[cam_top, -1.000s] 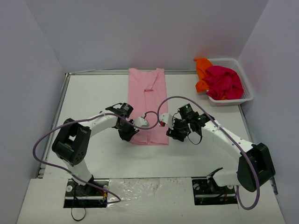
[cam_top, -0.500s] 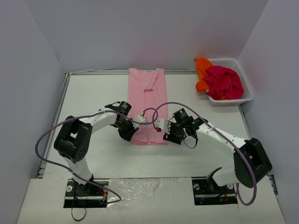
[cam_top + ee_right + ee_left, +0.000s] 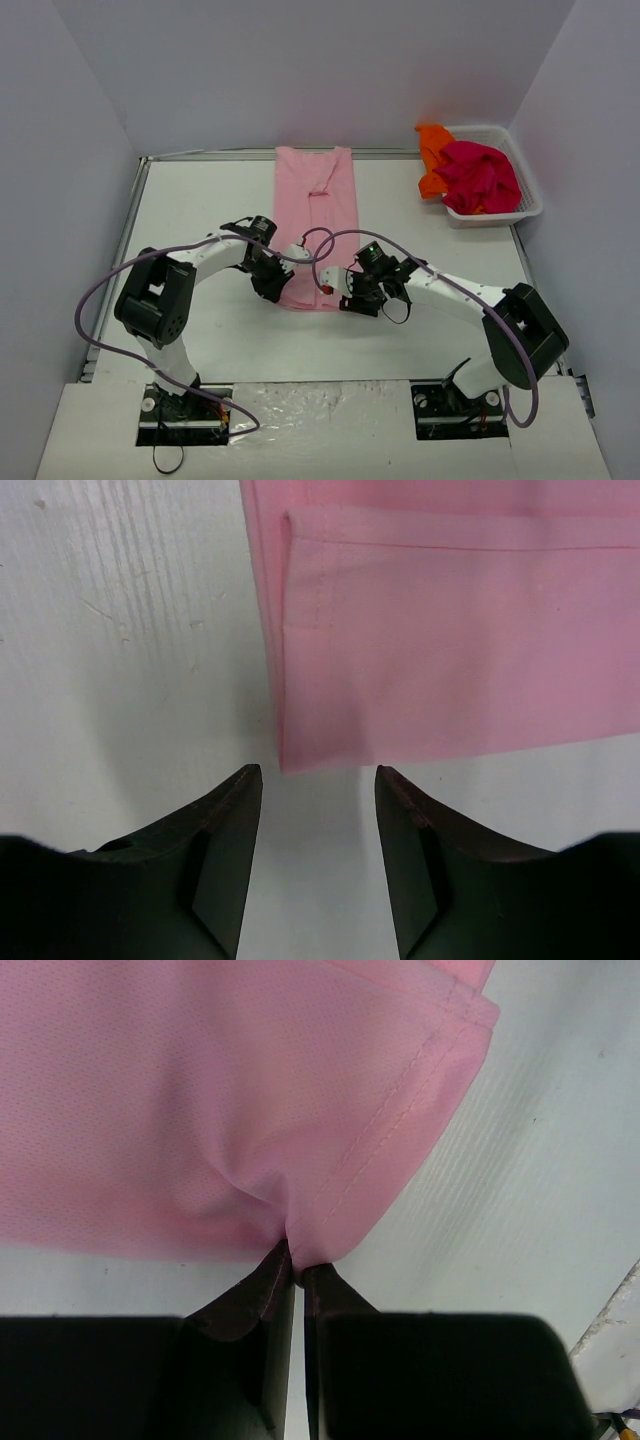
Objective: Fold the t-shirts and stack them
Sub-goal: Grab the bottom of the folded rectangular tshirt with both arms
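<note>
Table [image 3: 200, 200]: white, flat, scuffed in places.
Middle: pink t-shirt [image 3: 318, 215], folded into a long narrow strip, lying flat, collar toward the far edge.
Far right corner: white mesh basket [image 3: 495, 218].

No legible text, brand, number or sign in any view. Nothing printed to read on the light pink t-shirt [image 3: 316, 215]; at its neck only a small mark, too small to make out from above. In both wrist views only plain cloth and stitched hems, no lettering.
</note>
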`<state>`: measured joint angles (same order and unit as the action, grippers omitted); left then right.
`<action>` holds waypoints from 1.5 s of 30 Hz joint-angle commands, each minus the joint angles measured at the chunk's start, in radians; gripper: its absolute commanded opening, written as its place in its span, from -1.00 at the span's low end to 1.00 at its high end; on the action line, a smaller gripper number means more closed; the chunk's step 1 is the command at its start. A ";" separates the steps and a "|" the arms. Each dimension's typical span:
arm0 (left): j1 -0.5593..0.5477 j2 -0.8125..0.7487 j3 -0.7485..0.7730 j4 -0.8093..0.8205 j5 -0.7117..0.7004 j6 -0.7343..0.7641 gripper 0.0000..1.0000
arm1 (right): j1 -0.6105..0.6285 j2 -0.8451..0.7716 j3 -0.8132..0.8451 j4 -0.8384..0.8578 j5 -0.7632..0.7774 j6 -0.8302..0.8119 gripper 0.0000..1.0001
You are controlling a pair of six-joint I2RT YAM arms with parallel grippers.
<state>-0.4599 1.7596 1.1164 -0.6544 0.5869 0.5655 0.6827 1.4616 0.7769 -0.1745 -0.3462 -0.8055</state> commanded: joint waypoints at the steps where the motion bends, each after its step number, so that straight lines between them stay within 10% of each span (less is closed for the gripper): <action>1: 0.013 0.001 0.034 -0.031 0.037 0.001 -0.95 | 0.015 0.009 0.002 -0.003 0.012 0.006 -0.10; 26: 0.015 0.009 0.056 -0.076 0.024 0.025 -0.95 | 0.046 0.126 0.055 0.032 0.056 0.014 -0.24; 39: 0.013 -0.015 0.063 -0.105 0.001 0.034 -0.95 | 0.048 0.121 0.071 -0.012 0.073 0.025 -0.95; 45: 0.006 -0.023 0.075 -0.154 0.008 0.053 -0.95 | 0.046 0.095 0.119 -0.120 0.044 0.011 -0.99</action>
<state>-0.4473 1.7794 1.1542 -0.7403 0.5797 0.5758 0.7216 1.5818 0.8516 -0.1860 -0.2958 -0.7956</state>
